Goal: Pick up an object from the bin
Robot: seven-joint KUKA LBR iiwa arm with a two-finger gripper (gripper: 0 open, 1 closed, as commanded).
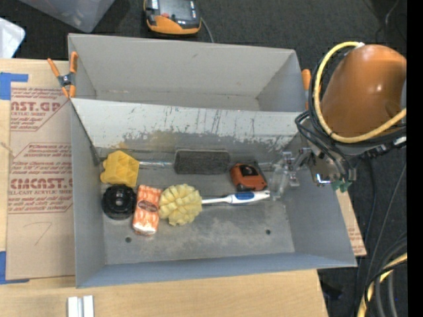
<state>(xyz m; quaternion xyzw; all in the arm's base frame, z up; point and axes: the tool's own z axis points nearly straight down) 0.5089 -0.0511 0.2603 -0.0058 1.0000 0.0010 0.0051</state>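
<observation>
Grey metal bin: the gripper is hanging low at the 3 o'clock side of the floor, close to the right wall, with the arm's orange dome cover sitting off at its 2 o'clock. I can't tell how open it is, or whether it's gripping anything. The nearest thing is a small orange-and-black object, tape-measure-like, lying just at the gripper's 9 o'clock; I can't tell if they're touching. A yellow-headed brush is lying mid-floor, its white-and-blue handle pointing toward 3 o'clock and ending just at the gripper's 7 o'clock. A dark grey block is lying at 12 o'clock by the back wall. Over at 9 o'clock, a yellow lump, a black round cap and an orange-and-white packet are sitting clustered, well apart from the gripper.
</observation>
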